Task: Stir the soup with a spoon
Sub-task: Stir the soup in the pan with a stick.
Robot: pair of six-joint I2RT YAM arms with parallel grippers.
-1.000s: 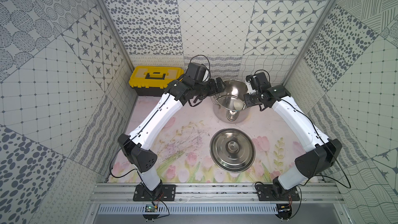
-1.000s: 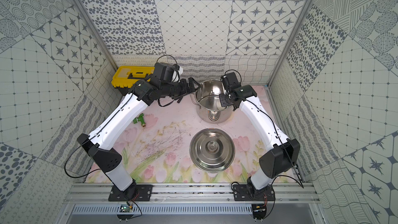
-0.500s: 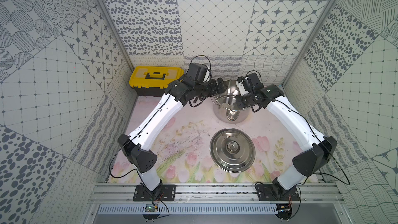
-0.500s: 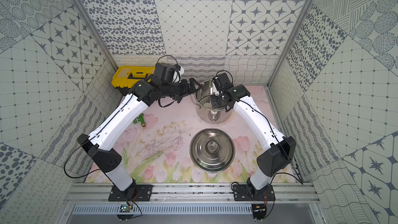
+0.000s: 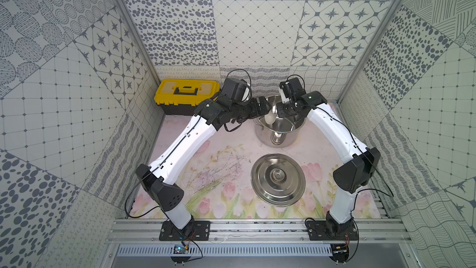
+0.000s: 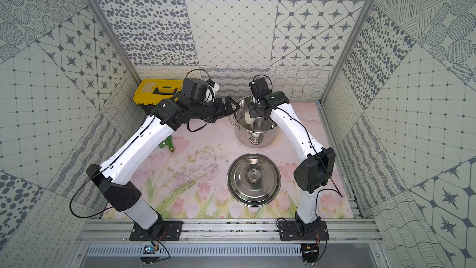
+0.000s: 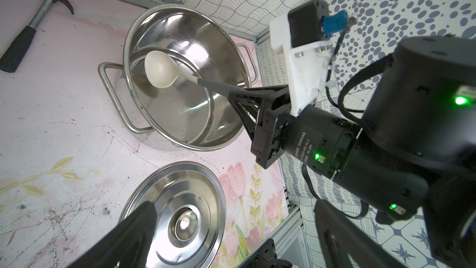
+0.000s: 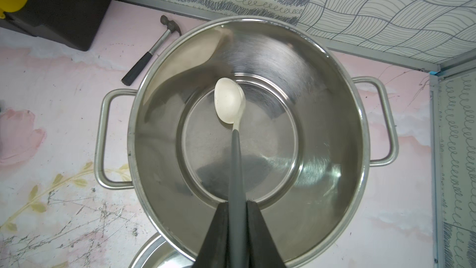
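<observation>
Both top views show the pot (image 5: 291, 138) on the surface (image 5: 219, 156), at 12 o'clock from its lid (image 5: 278, 179), with the spoon (image 5: 269, 119) dipped inside. Left wrist view shows the left end effector (image 7: 234, 203) spread wide. Right wrist view shows the right end effector (image 8: 235, 205) pinching the spoon's dark handle.

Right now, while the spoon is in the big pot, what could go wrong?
The right gripper pinches only the spoon's slim handle, so pressing against the stockpot wall might twist it loose. Nothing seems to grip the stockpot: the open left gripper sits beside its rim, so a hard stir could slide it toward the lid.
</observation>
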